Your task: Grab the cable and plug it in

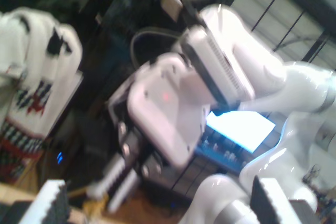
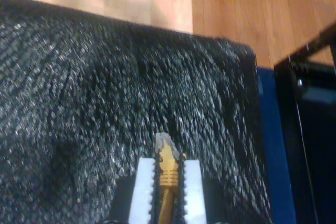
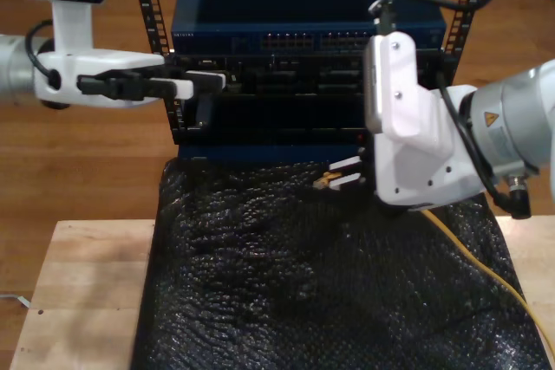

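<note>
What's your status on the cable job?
My second gripper shut on the cable, plug sticking out over the black mat. My first gripper raised at the rack, apparently empty. Nothing seen blocking the path.

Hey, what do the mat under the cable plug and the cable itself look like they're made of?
The black mat looks like glossy bubbled plastic sheeting or foam: its pebbled surface throws many small glints. The cable seems to have a smooth yellow-orange rubber or plastic jacket, and the plug held in my second gripper looks like clear hard plastic, pale and see-through at the tip.
</note>
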Available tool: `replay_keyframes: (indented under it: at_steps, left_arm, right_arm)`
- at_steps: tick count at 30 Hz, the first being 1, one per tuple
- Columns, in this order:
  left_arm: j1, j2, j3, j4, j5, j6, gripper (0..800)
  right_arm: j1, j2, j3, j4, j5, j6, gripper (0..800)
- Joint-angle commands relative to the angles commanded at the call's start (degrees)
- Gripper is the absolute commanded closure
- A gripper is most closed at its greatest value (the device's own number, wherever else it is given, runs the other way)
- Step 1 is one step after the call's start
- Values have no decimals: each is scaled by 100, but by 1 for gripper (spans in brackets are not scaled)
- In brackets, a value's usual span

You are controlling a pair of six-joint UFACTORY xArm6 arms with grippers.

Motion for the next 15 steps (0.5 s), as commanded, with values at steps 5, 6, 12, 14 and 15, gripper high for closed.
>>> replay_keyframes:
  at_steps: [5,6,12,14,15]
  left_arm:
    - [141,-158,-70,624,-264,88,2]
    - [149,-202,-97,774,-316,114,2]
    - [281,-281,-114,1248,-369,316,2]
    - [448,-273,-123,1345,-404,387,2]
    - [510,-281,-123,1398,-457,448,2]
  right_arm:
    - [-422,70,105,-149,-35,35,800]
    - [-510,70,149,-185,-35,44,800]
    - [-914,299,220,-431,-325,44,800]
    - [-923,431,220,-554,-519,53,800]
    - [-923,492,229,-633,-607,53,800]
